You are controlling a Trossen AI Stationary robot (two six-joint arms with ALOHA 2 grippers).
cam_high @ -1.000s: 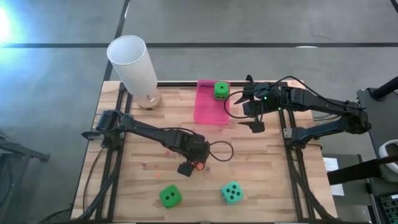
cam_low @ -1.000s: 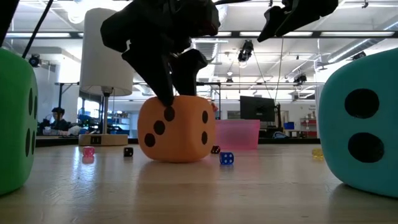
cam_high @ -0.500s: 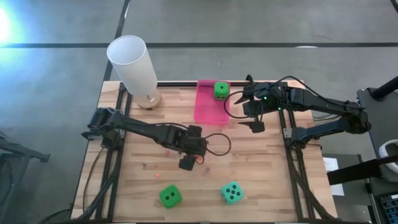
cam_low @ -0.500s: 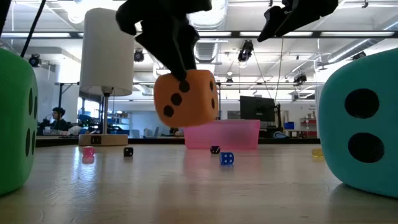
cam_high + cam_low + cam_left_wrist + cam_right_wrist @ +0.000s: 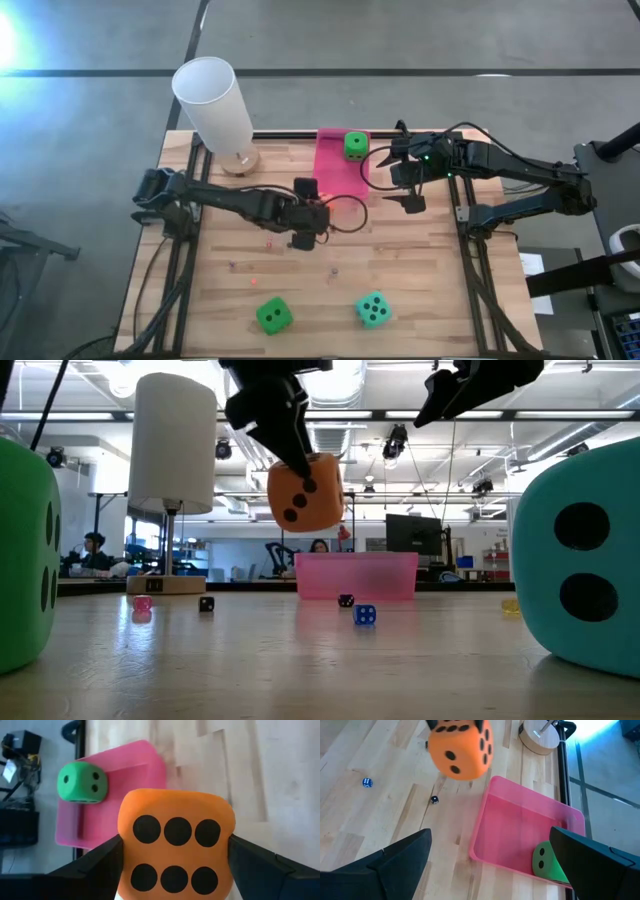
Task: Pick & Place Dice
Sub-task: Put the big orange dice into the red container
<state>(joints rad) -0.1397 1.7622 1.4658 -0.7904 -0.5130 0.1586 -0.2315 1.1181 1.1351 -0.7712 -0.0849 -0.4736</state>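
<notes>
An orange die [image 5: 305, 490] hangs in the air above the table's middle, and my left gripper [image 5: 306, 228] is shut on it. The wrist view shows its six-pip face [image 5: 176, 852]. Beyond it, at the far edge, lies a pink tray [image 5: 335, 170] with a green die [image 5: 355, 146] resting in its far corner. Near the front edge, a second green die [image 5: 273, 315] and a teal die [image 5: 373, 309] sit on the wood. My right gripper [image 5: 402, 185] hovers open beside the tray's right side, holding nothing. My left gripper pinches the orange die by two opposite side faces, one finger [image 5: 95, 865] on one side and the other finger [image 5: 265, 865] opposite. The fingers slant down from the table's left. The die is lifted clear of the table and sits tilted.
A white lamp [image 5: 215, 105] on a round wooden foot stands at the far left corner. Several tiny dice [image 5: 365, 614] lie scattered on the wood near the table's middle. Black frame rails [image 5: 185, 270] run along the left and right edges.
My left gripper has risen and gone toward the far edge and the pink tray, turning as it went. The orange die, which stood on the table, is now lifted clear and tipped in the hold.
</notes>
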